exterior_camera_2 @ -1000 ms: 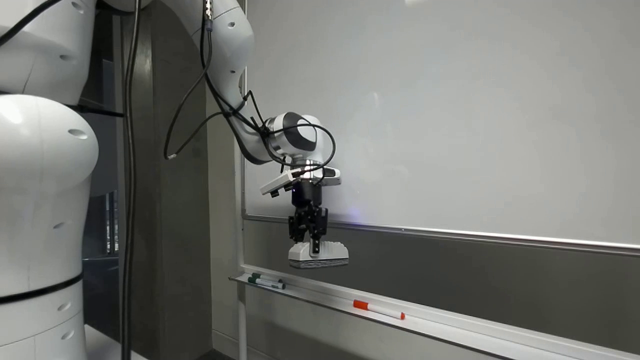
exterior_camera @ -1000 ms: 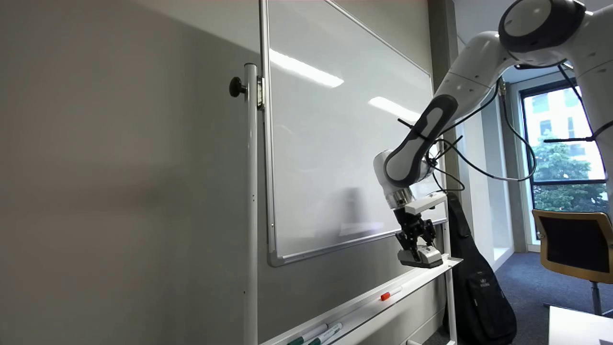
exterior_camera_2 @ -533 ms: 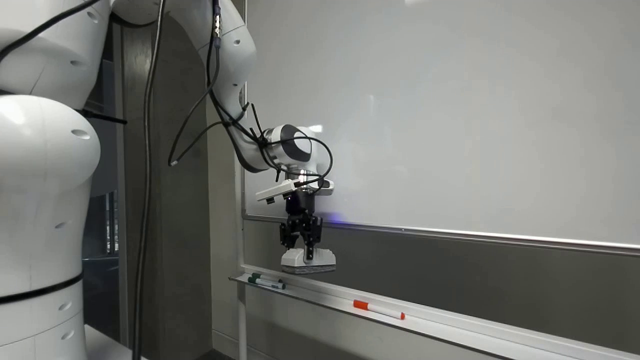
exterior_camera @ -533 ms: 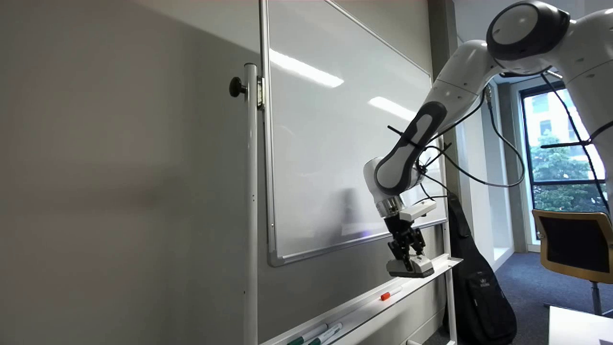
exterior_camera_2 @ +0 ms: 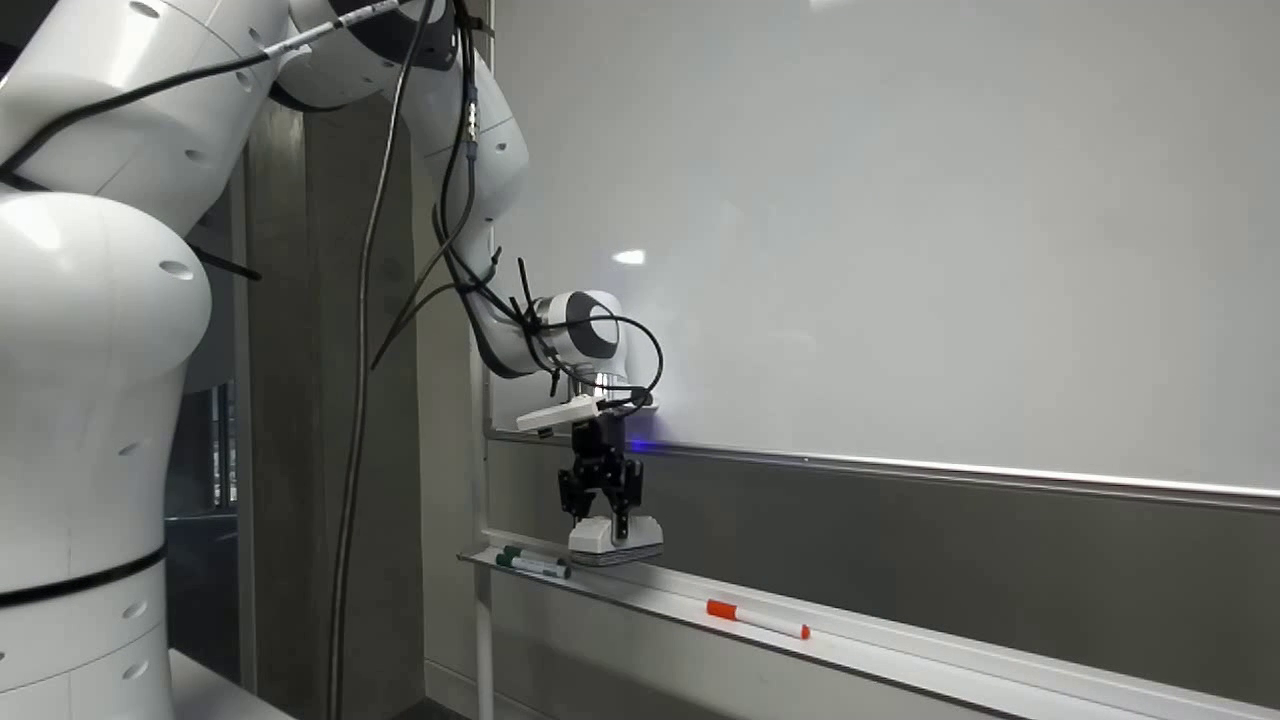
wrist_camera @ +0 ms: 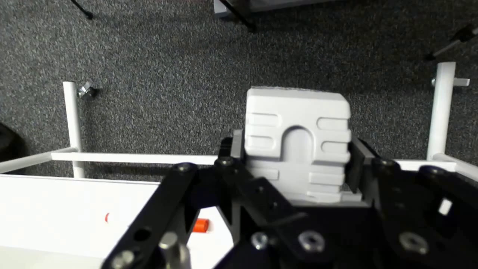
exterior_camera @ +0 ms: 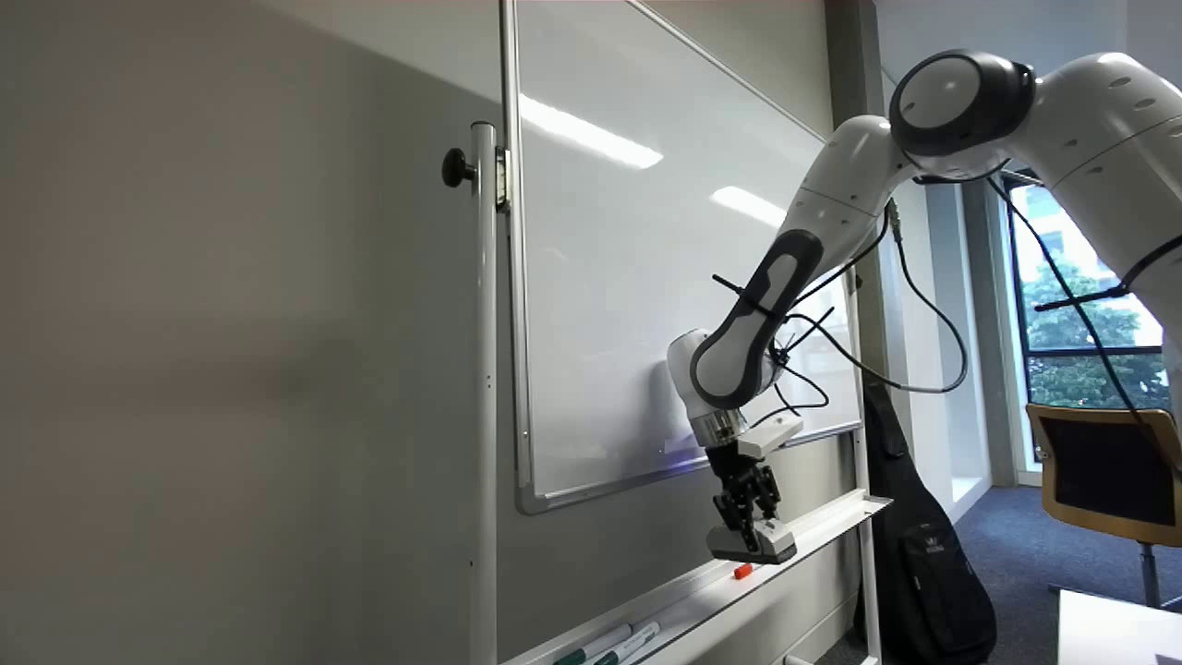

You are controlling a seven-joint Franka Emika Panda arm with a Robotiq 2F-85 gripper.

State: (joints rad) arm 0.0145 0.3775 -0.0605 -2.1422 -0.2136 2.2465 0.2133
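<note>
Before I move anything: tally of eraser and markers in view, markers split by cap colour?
Whiteboard eraser, gripped in the hand: 1
Red-capped marker, on the tray: 1
Green-capped markers, side by side on the tray: 2
Total: 4

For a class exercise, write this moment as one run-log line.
black two-fingered gripper: closed on white plastic eraser | grey pad: facing down | long white tray: red-capped white marker, two green-capped white markers
</note>
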